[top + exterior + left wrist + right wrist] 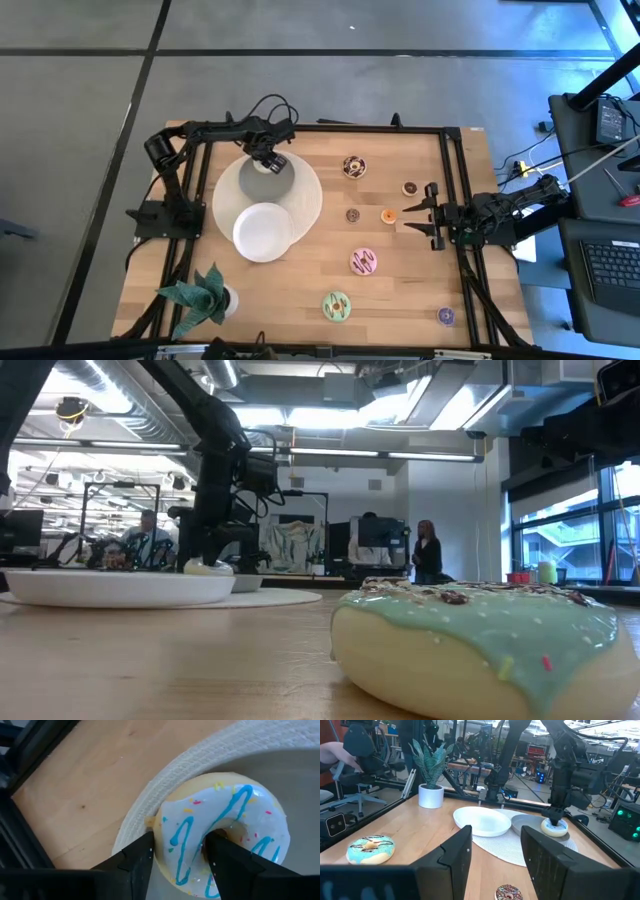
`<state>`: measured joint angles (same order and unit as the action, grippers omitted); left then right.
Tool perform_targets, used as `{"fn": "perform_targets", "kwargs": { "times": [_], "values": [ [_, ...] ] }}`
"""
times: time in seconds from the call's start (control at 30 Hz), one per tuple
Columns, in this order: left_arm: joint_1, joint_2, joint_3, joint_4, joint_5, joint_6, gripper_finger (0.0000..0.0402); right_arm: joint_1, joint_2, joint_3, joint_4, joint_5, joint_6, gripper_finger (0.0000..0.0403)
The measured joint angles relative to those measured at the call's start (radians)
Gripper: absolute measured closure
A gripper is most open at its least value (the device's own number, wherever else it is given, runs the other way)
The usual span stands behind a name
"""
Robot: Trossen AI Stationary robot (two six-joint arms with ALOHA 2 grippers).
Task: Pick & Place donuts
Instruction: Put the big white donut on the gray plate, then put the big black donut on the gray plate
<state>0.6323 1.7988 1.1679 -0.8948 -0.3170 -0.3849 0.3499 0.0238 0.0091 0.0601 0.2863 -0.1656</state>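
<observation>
2 arms: L at work, R waiting.
L gripper (pixel 268 163): upper left of center in high view, over grey plate (pixel 250 180). Fingers (pixel 135 862) apart, one outside the ring, one in its hole; grip cannot tell.
White donut (pixel 225 835): blue-drizzled, sprinkled, resting on grey plate by the rim, on the woven mat (pixel 305 200).
R gripper (pixel 418 220): right edge of table (pixel 300 290), jaws apart, nothing between.
White plate (pixel 262 232): below grey plate, overlapping mat.
Other donuts: chocolate (pixel 353 167) top center; small ones (pixel 409 188), (pixel 388 216), (pixel 352 215) near R gripper; pink (pixel 363 262), green (pixel 336 305) lower center; purple (pixel 446 316) lower right.
Plant (pixel 205 295): lower left, white pot.
</observation>
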Motion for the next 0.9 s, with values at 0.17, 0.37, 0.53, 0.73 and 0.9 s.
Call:
{"fn": "perform_targets", "kwargs": {
  "times": [0.17, 0.37, 0.53, 0.73, 0.9],
  "values": [
    [0.0, -0.001, 0.001, -0.013, 0.036, 0.009, 0.0228, 0.0, 0.0, 0.0, 0.0, 0.0, 0.0, 0.0231],
    [0.0, -0.001, 0.064, -0.119, 0.018, 0.005, 0.0226, 0.0, 0.0, 0.0, 0.0, 0.0, 0.0, 0.0231],
    [0.0, -0.001, 0.116, -0.12, 0.0, 0.022, 0.0228, 0.0, 0.0, 0.0, 0.0, 0.0, 0.001, 0.0231],
    [-0.023, -0.002, 0.213, -0.106, 0.003, 0.063, 0.0227, 0.0, 0.0, 0.0, 0.0, 0.0, 0.003, 0.0231],
    [-0.095, -0.003, 0.236, 0.111, 0.14, 0.154, 0.0227, 0.0, 0.0, 0.0, 0.0, 0.0, 0.003, 0.0231]
  ]
}}
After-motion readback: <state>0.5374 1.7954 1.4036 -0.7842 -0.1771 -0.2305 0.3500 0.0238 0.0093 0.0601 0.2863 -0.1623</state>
